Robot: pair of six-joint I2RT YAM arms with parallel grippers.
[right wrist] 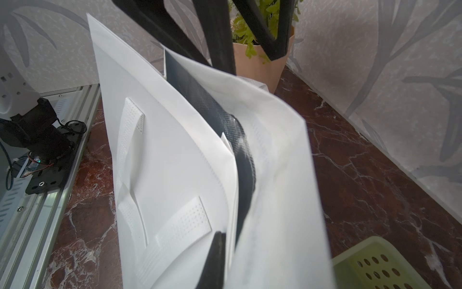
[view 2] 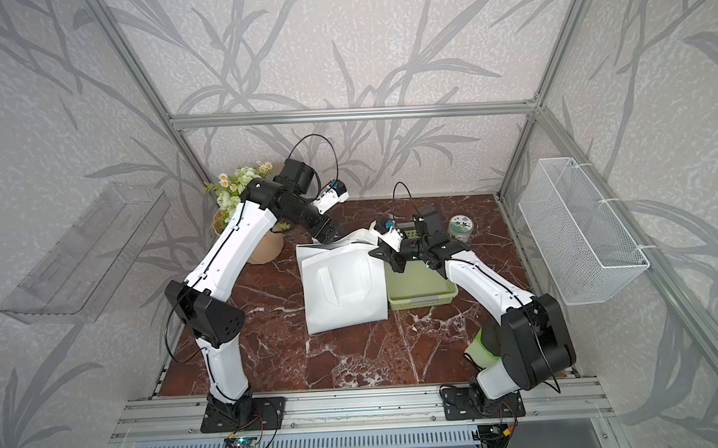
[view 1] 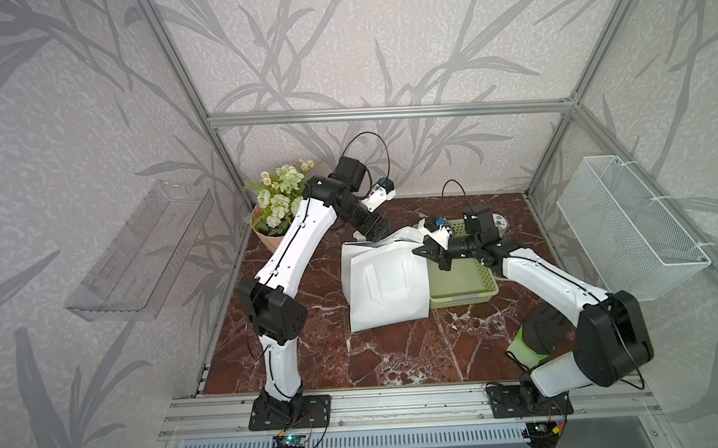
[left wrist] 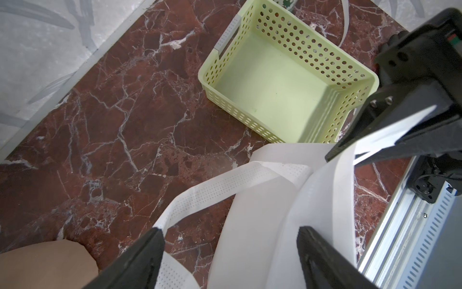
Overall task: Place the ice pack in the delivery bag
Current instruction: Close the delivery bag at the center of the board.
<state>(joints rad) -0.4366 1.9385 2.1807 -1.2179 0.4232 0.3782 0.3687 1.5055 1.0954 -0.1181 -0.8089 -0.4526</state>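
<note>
The delivery bag (view 1: 383, 286) stands mid-table in both top views, a white tote (view 2: 339, 288) with flat loop handles. In the right wrist view its mouth (right wrist: 240, 140) gapes narrowly and shows dark lining. My right gripper (view 1: 419, 251) is shut on the bag's right rim; one finger (right wrist: 217, 260) presses the outer wall, and the fabric hides its mate. My left gripper (left wrist: 230, 231) stands open at the far rim, with the rim and a loop handle (left wrist: 225, 192) between its spread fingers. The ice pack is out of view.
An empty pale green perforated basket (view 1: 464, 299) touches the bag's right side. Flowers in a peach-brown pot stand at the back left and a small jar (view 1: 501, 223) at the back right. A pale green object (view 1: 525, 346) is half hidden under the right arm.
</note>
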